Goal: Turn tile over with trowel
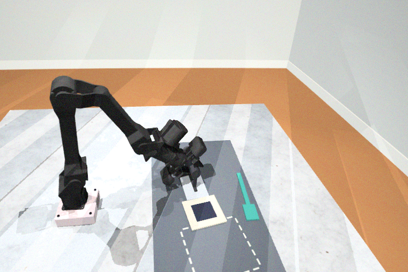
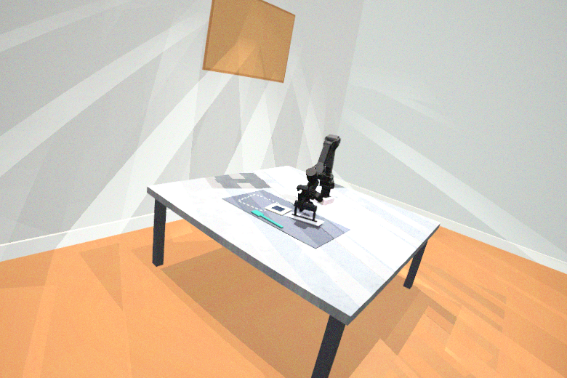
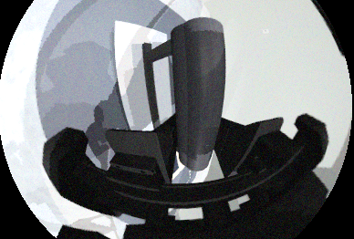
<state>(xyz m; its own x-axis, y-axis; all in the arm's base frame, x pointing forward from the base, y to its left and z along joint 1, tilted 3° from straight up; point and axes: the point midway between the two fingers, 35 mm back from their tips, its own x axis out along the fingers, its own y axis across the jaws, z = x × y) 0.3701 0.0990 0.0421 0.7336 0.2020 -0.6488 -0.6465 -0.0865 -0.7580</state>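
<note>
Gripper (image 1: 189, 170) (image 2: 305, 206) (image 3: 191, 114) is closed on the trowel (image 1: 190, 192) (image 2: 319, 222) (image 3: 199, 91); blade at 11 o'clock of the tile (image 1: 203, 211) (image 2: 278, 208), top view. Tile is marked side up, at 12 o'clock of the dashed outline (image 1: 185, 245). Blade should be kept low and flat, slid under squarely, then lifted and rolled. No containers seen.

From the top view, the mat (image 1: 168, 245) (image 2: 316, 239) (image 3: 68, 75) lies nearer the surface's (image 1: 316, 225) (image 2: 371, 263) (image 3: 18, 123) right edge than its base-side edge. On it, the tile (image 1: 203, 211) (image 2: 278, 208) crosses the outline's (image 1: 182, 234) (image 2: 239, 200) far edge, between the trowel's blade (image 1: 195, 191) (image 2: 316, 223) (image 3: 130, 73) behind and the outline's inside before; right lies a spatula (image 1: 250, 212) (image 2: 257, 213).
</note>
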